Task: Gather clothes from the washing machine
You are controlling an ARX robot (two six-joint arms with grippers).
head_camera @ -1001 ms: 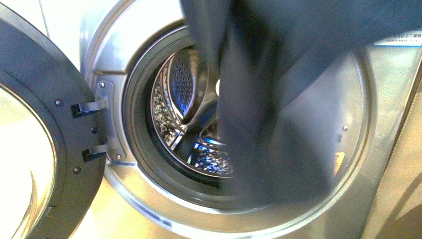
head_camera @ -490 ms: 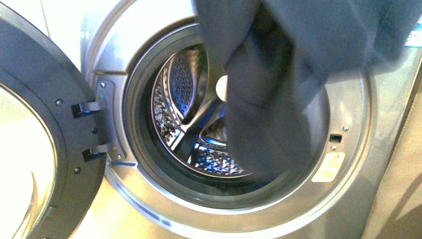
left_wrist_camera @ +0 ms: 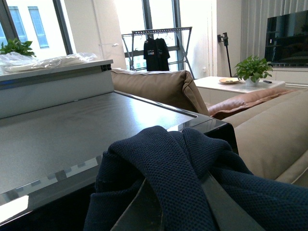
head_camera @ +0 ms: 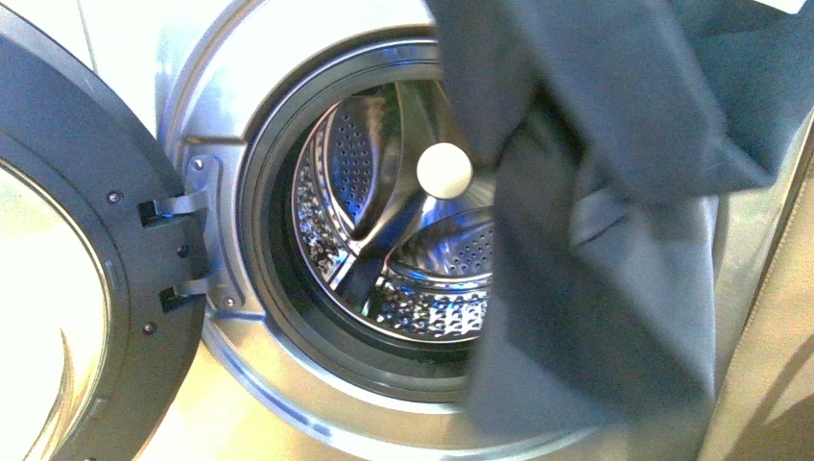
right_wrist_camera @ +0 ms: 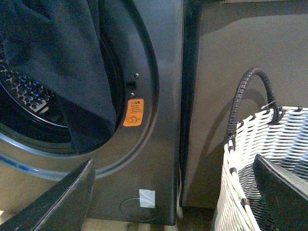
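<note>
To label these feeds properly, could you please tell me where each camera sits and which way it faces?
Front view: on the body, facing the washing machine's open drum; the clothes hang at right; no arm shows.
Left wrist view: high, looking across a flat dark top toward a sofa; the left gripper clamps the clothes.
Right wrist view: low, facing the machine's front and a basket; the right gripper is open, empty.
Shared: all three show the clothes.
</note>
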